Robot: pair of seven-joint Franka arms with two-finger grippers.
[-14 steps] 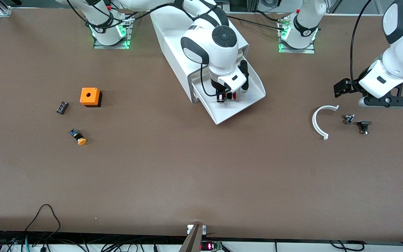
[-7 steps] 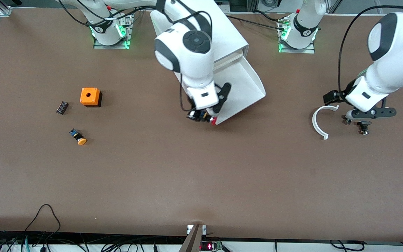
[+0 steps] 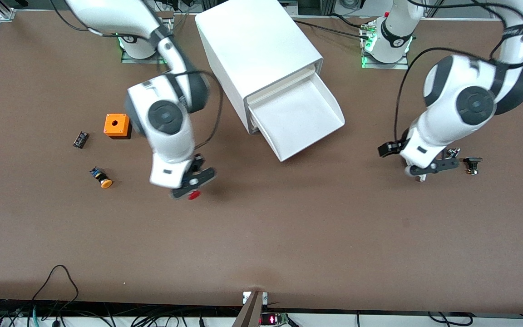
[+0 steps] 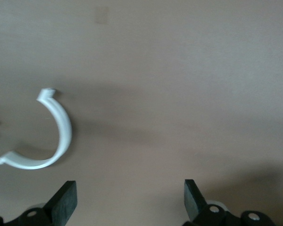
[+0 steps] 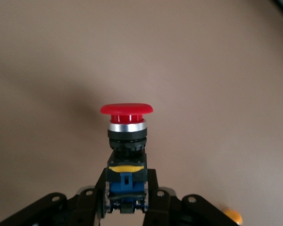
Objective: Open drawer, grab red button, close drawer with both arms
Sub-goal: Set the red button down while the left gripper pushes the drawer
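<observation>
The right gripper point(image 3: 192, 184) is hanging over bare table point(image 3: 261, 236) near the orange-capped button point(image 3: 101, 178), its fingers clamping the red-capped button point(image 5: 126, 141) by its blue body. The drawer point(image 3: 298, 119) is standing open. The left gripper point(image 4: 129, 200) is hovering spread wide over the white curved piece point(image 4: 52, 136).

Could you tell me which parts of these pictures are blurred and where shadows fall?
Front view: the right arm's wrist and right gripper are smeared by motion; the drawer is sharp. Right wrist view: the button is crisp, with a soft shadow on the table. Left wrist view: the white curved piece is slightly soft, its shadow diffuse.
</observation>
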